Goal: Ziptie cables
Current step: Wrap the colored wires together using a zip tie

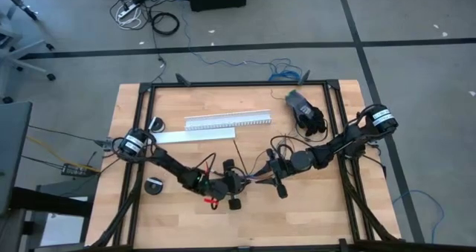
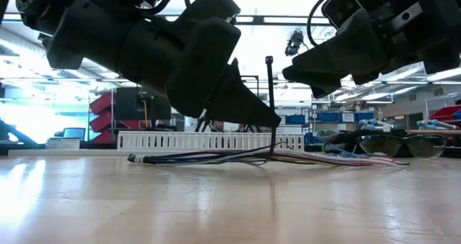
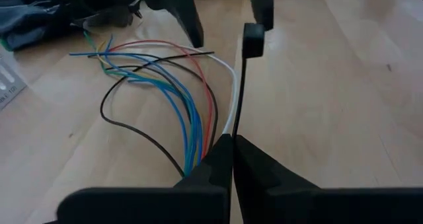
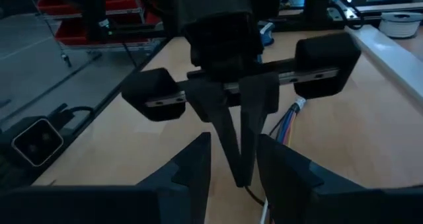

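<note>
The cables [image 3: 192, 112] are thin blue, red, white and black wires lying in a bunch on the wooden table [image 1: 178, 222]; they also show in the low view [image 2: 238, 156]. The black ziptie [image 2: 269, 93] stands upright over them, its head [image 3: 252, 39] at the top. My left gripper [image 3: 232, 145] is shut on its strip. My right gripper [image 4: 234, 145] faces it from the table's right. It is open, with a finger on either side of the left gripper's fingertips [image 4: 243, 164], and one finger [image 3: 263, 6] stands close by the ziptie's head. My left gripper pinches the ziptie's strip [image 3: 234, 133] between its two fingertips, low on the strip and well below the head. The fingers come from the table's left, slanting a little downward, and lie across the strip. The ziptie stands upright, head up, and its lower end [image 2: 268, 156] reaches the cable bunch on the table.
A long white slotted channel [image 1: 227, 121] and a flat white strip [image 1: 197, 136] lie toward the far edge. Dark glasses on a cloth [image 1: 305, 112] sit at the far right. Round black parts [image 1: 155, 186] lie near the left arm's base.
</note>
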